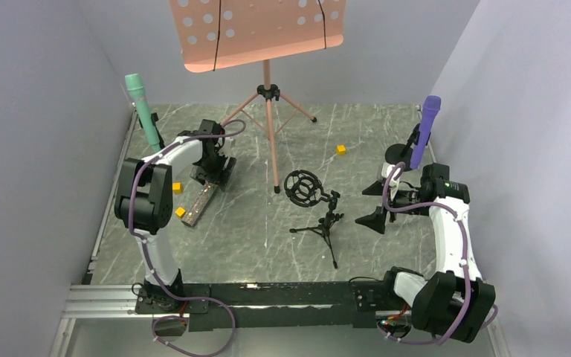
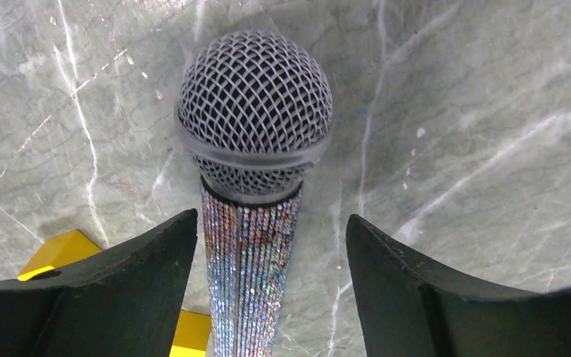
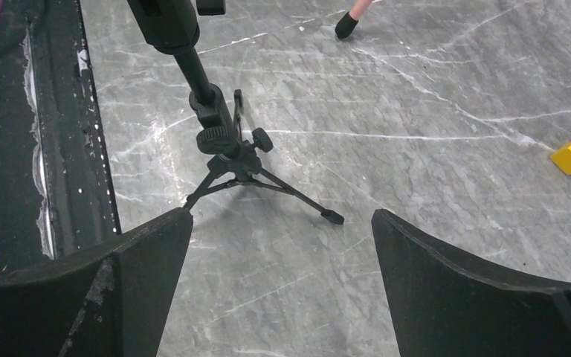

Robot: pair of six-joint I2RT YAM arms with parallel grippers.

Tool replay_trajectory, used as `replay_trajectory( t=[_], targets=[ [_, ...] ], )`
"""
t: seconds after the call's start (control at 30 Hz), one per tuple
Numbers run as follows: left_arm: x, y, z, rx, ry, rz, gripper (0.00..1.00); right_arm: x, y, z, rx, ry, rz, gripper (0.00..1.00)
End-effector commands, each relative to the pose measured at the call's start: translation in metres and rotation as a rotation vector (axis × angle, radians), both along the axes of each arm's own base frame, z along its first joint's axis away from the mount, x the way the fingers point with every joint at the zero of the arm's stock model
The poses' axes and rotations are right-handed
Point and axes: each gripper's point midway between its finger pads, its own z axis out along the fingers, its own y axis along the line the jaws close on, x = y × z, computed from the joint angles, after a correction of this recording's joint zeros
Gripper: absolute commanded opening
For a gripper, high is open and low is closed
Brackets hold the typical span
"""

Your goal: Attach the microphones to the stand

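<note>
Silver microphone (image 2: 247,253), glittery, lies flat on the worktop (image 2: 476,149). Its long axis runs straight away between the 2 fingers of the left tool (image 2: 271,217), with the grey mesh head at the far end. Those jaws stand open, with a gap on each side of the body, so closing should pinch the handle squarely across its width. The left arm is plainly the nearer one. The right tool (image 3: 282,212) is open and empty beside the small tripod stand (image 3: 227,145). Farther back, the green microphone (image 1: 143,111) and purple microphone (image 1: 425,130) stand upright at opposite sides.

Glittery microphone (image 2: 247,282), metal mesh head (image 2: 254,104), smooth marbled table (image 2: 476,149)
</note>
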Motion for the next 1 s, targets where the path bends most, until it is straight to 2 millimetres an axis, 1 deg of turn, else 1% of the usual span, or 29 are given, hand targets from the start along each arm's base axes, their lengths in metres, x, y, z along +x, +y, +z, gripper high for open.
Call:
replay_trajectory(
  t=[0.0, 0.1, 0.23, 0.33, 0.4, 0.5, 0.63, 0.67, 0.8, 0.9, 0.93, 0.97],
  targets=[
    [0.008, 0.001, 0.002, 0.005, 0.021, -0.039, 0.76, 0.003, 0.002, 0.020, 0.036, -0.079, 0.030, 0.97],
    [0.009, 0.002, -0.001, 0.012, 0.040, -0.044, 0.74, 0.002, 0.001, 0.020, 0.043, -0.076, 0.028, 0.97],
    [0.009, 0.005, -0.006, 0.034, 0.057, -0.043, 0.69, 0.001, 0.001, 0.021, 0.052, -0.073, 0.027, 0.97],
    [0.008, 0.005, -0.008, 0.037, 0.066, -0.045, 0.66, 0.000, 0.001, 0.021, 0.059, -0.068, 0.030, 0.97],
    [0.009, 0.011, -0.009, 0.070, 0.064, -0.034, 0.65, -0.001, 0.001, 0.021, 0.062, -0.065, 0.032, 0.97],
    [0.010, 0.012, -0.011, 0.075, 0.068, -0.029, 0.62, -0.002, 0.001, 0.022, 0.068, -0.063, 0.035, 0.97],
    [0.012, 0.012, -0.013, 0.090, 0.073, -0.029, 0.60, -0.003, 0.000, 0.023, 0.074, -0.065, 0.037, 0.97],
    [0.011, 0.013, -0.014, 0.096, 0.076, -0.032, 0.58, -0.003, 0.000, 0.023, 0.075, -0.065, 0.036, 0.97],
    [0.012, 0.013, -0.014, 0.106, 0.074, -0.030, 0.46, -0.004, 0.000, 0.024, 0.082, -0.063, 0.036, 0.97],
    [0.014, 0.012, -0.008, 0.100, 0.053, -0.028, 0.28, -0.005, 0.000, 0.025, 0.084, -0.064, 0.037, 0.97],
    [0.015, 0.011, -0.004, 0.095, 0.043, -0.030, 0.18, -0.005, 0.000, 0.025, 0.086, -0.063, 0.038, 0.97],
    [0.015, 0.009, 0.001, 0.087, 0.031, -0.030, 0.12, -0.005, 0.000, 0.025, 0.086, -0.063, 0.038, 0.97]
  ],
)
